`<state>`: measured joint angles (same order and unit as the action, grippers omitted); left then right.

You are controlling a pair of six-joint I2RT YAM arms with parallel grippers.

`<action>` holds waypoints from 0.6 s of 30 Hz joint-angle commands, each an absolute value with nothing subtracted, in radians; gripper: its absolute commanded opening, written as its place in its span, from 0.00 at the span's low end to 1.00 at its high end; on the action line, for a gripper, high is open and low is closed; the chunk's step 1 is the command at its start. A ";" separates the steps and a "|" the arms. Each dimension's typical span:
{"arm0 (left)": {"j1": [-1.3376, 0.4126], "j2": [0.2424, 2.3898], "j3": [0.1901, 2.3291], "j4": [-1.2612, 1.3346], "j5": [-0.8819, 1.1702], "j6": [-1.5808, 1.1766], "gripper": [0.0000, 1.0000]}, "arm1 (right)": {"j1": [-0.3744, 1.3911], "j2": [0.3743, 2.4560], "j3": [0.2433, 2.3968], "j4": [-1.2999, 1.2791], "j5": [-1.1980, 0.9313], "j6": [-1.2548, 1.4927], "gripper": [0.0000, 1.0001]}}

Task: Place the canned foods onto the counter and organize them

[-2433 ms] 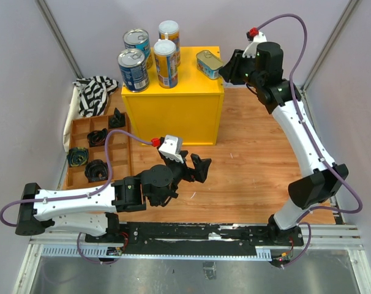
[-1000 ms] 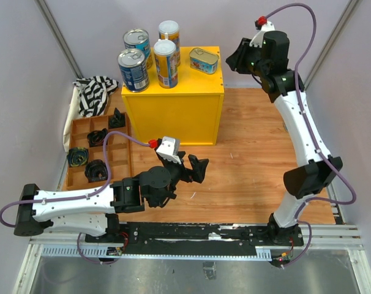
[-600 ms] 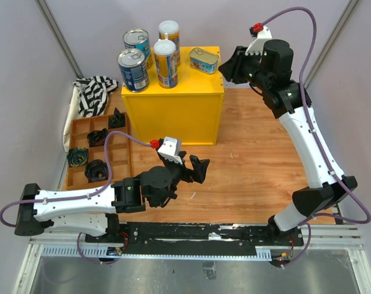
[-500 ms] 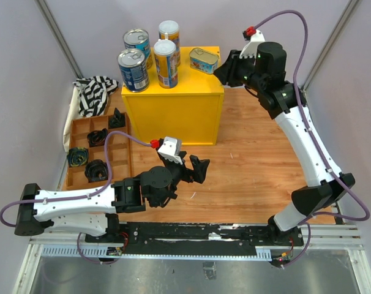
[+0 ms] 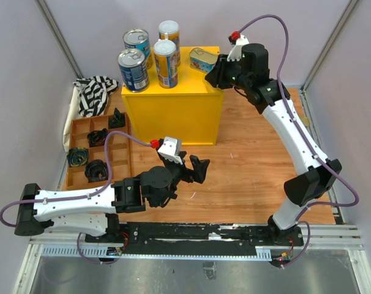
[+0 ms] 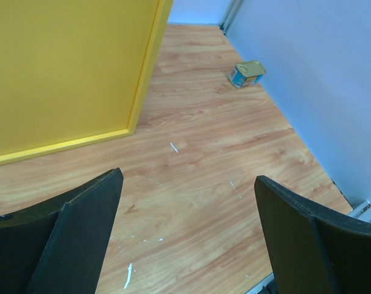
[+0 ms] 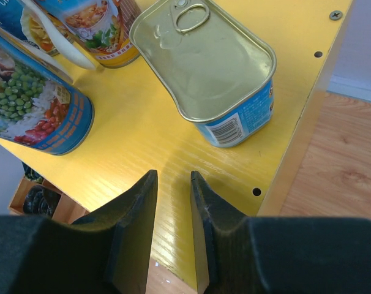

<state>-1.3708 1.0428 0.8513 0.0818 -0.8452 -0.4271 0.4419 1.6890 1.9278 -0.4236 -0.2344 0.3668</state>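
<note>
Cans: four stand upright on the left half of the yellow cabinet [image 5: 173,113] top.
Blue cans: front blue can [image 5: 133,69] at the cabinet's front-left corner, back blue can [image 5: 137,44] right behind it.
Slim cans: front slim can [image 5: 165,63] just right of the front blue can, back slim can [image 5: 169,33] behind it near the cabinet's rear edge.
Gold tin [image 5: 204,60]: lying flat on the right side of the cabinet top, ring-pull lid up, apart from the slim cans.
Second tin [image 6: 247,73]: down on the wooden tabletop [image 5: 253,171], right of the cabinet, close to the wall.
Right gripper [image 7: 172,177]: over the cabinet's front-right corner, just short of the gold tin, not touching it. Fingers nearly together with a slim gap and nothing in it.
Left gripper [image 6: 187,179]: high over the tabletop in front of the cabinet. Fingers spread wide, nothing between them.
Tray [image 5: 120,165]: wooden, left of the cabinet, small black parts in some compartments.
Striped cloth [image 5: 93,93]: bunched up left of the cabinet, behind the tray.
</note>
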 commanded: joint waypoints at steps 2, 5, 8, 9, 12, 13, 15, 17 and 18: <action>-1.368 1.030 0.848 0.121 -0.880 -0.433 0.93 | 0.457 1.717 2.000 -0.398 -0.225 0.372 0.29; -1.369 1.025 0.842 0.121 -0.883 -0.436 0.93 | 0.456 1.737 2.024 -0.399 -0.213 0.367 0.29; -1.368 1.022 0.836 0.122 -0.889 -0.439 0.93 | 0.449 1.757 2.049 -0.403 -0.208 0.367 0.29; -1.368 1.022 0.835 0.123 -0.890 -0.441 0.93 | 0.446 1.764 2.057 -0.407 -0.207 0.367 0.29; -1.368 1.020 0.830 0.123 -0.891 -0.443 0.93 | 0.437 1.779 2.071 -0.409 -0.206 0.369 0.29; -1.368 1.020 0.829 0.123 -0.893 -0.444 0.93 | 0.434 1.782 2.075 -0.408 -0.204 0.368 0.29; -1.368 1.020 0.826 0.123 -0.894 -0.446 0.94 | 0.429 1.789 2.083 -0.408 -0.202 0.370 0.29; -1.368 1.020 0.824 0.126 -0.896 -0.447 0.94 | 0.425 1.799 2.095 -0.407 -0.201 0.371 0.29; -1.368 1.020 0.825 0.126 -0.896 -0.447 0.94 | 0.421 1.803 2.102 -0.407 -0.201 0.372 0.29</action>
